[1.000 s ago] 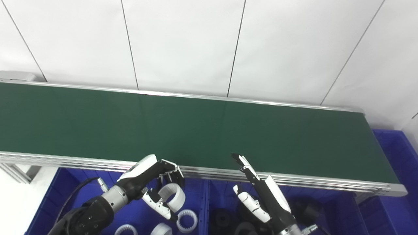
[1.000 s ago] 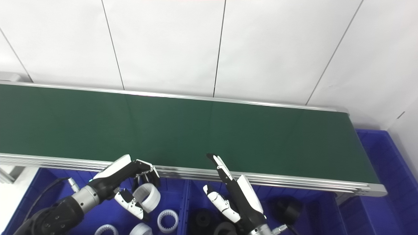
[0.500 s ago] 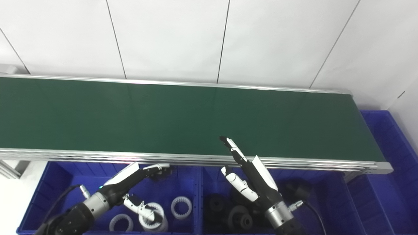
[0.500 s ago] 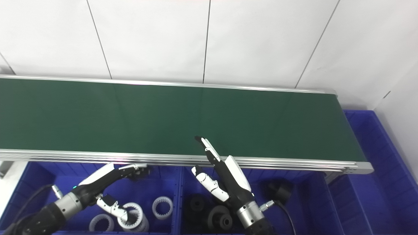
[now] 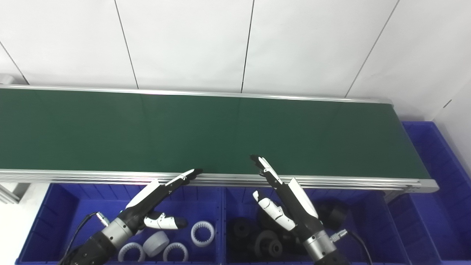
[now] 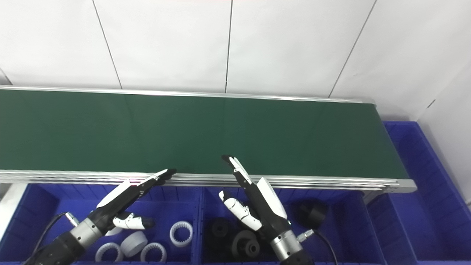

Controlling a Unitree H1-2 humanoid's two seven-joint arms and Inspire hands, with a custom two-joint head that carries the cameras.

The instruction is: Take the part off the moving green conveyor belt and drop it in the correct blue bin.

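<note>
My left hand (image 5: 152, 206) is flat and spread, holding nothing, fingertips (image 5: 191, 173) reaching up to the near rail of the green conveyor belt (image 5: 206, 132) while the thumb points sideways over the left blue bin (image 5: 59, 206). My right hand (image 5: 287, 202) is just as empty, fingers straight and apart, tips over the belt's near edge, thumb splayed above the middle blue bin (image 5: 235, 200). No part rides the belt anywhere I can see, so nothing is there to pick; the parts in view already lie in bins: white rings and a white cap (image 5: 156, 243) below my left hand, black gear-like pieces (image 5: 266, 247) below my right. I judge the step in hand is waiting ready for the next arrival. To do it well I should hold both hands wide and low beside the rail, clear of the belt surface so nothing snags, and watch the belt's two ends, since I cannot tell which way it runs. When a part comes, its colour should choose the hand: white goes left, black goes right
</note>
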